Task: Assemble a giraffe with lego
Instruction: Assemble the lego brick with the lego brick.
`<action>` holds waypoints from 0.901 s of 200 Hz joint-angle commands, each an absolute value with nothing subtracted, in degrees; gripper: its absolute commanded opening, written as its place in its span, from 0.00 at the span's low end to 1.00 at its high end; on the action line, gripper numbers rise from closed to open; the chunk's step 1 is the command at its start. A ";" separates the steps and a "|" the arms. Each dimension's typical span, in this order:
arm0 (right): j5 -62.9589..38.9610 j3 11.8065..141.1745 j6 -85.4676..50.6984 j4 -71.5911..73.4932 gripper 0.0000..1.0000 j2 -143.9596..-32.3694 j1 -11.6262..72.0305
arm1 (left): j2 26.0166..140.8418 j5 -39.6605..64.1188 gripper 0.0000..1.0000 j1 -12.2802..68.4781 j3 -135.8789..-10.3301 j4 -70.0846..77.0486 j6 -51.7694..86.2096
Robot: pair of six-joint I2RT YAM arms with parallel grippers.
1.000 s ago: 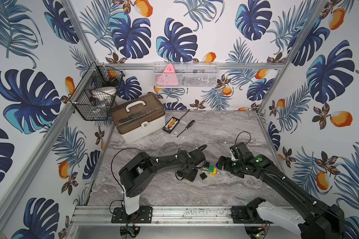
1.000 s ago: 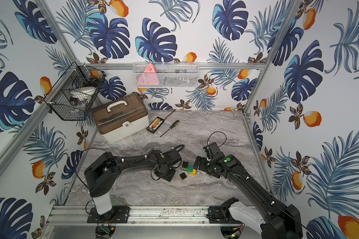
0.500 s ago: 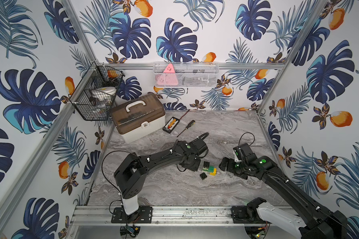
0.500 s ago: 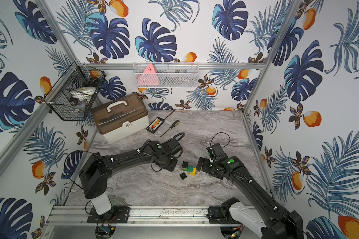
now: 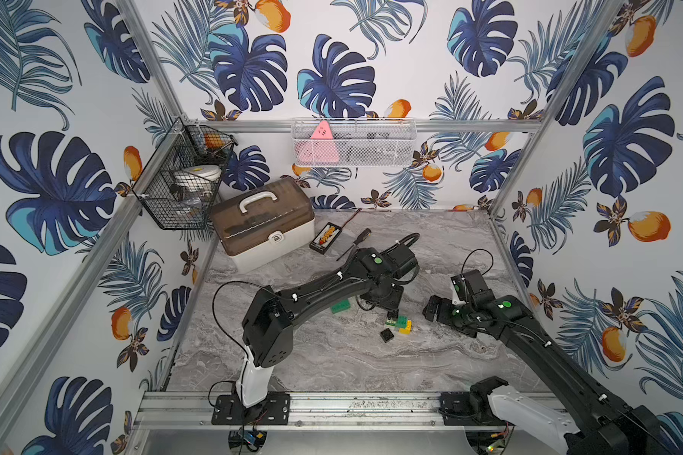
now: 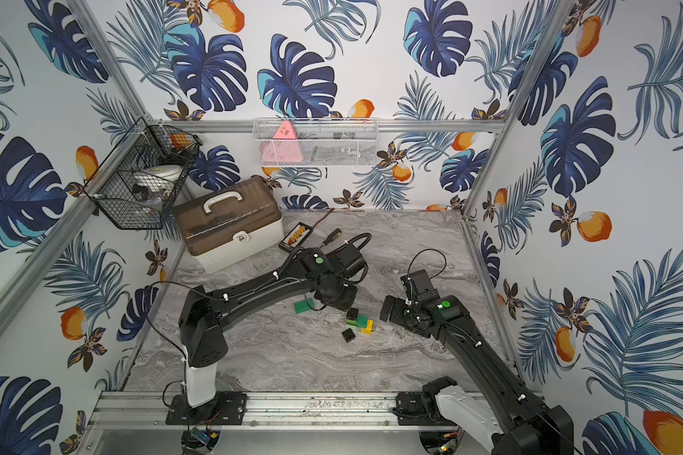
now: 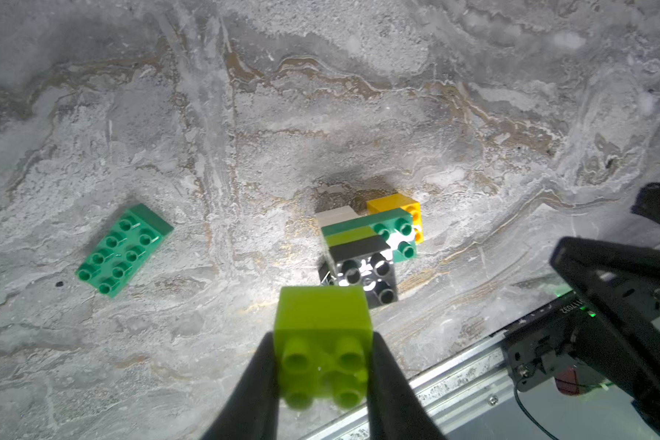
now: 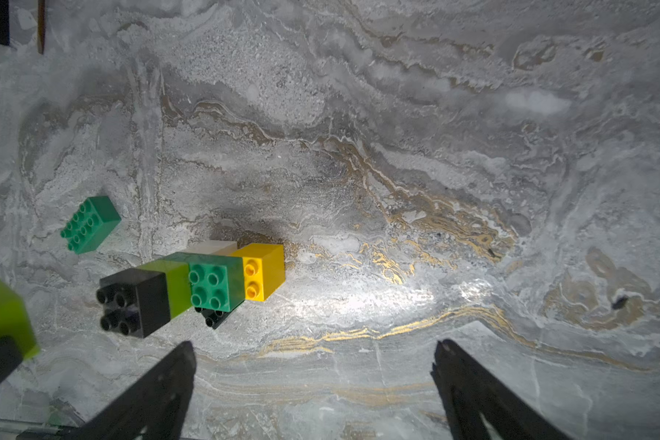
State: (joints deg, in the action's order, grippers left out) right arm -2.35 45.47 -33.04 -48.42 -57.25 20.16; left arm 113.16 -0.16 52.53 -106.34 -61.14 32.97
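Note:
A lime brick (image 7: 322, 350) hangs above the marble table, my left gripper (image 7: 322, 367) shut on its sides; it also shows in the right wrist view (image 8: 1, 312). In both top views the left wrist (image 5: 385, 299) covers the grip. Just in front lies the partial giraffe (image 5: 398, 321) (image 6: 359, 321) (image 7: 370, 247) (image 8: 191, 285): black, lime, dark-green, white and yellow bricks joined. A loose dark-green brick (image 5: 340, 307) (image 7: 124, 254) lies to its left, and a loose black brick (image 5: 387, 335) (image 8: 214, 316) in front. My right gripper (image 5: 434, 309) (image 8: 313, 362) stands open, empty, right of the giraffe.
A brown-lidded toolbox (image 5: 263, 220), a small bit case (image 5: 324, 238) and a screwdriver (image 5: 353, 244) lie at the back left. Wire baskets (image 5: 182, 177) (image 5: 353, 142) hang on the walls. A metal rail (image 5: 332, 407) runs along the front edge.
My left gripper closed on the lime brick and swung back and right, uncovering the loose dark-green brick. The right gripper drew back slightly to the right, still open.

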 commanded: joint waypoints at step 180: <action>-7.93 45.80 -27.42 -46.82 1.00 -58.94 15.73 | 120.85 -2.69 0.38 55.55 -112.80 -65.52 37.03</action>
State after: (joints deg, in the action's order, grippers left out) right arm -6.79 45.50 -28.32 -48.01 -58.63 15.94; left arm 120.92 -0.40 55.48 -112.90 -63.92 35.92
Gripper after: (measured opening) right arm 0.998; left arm 0.389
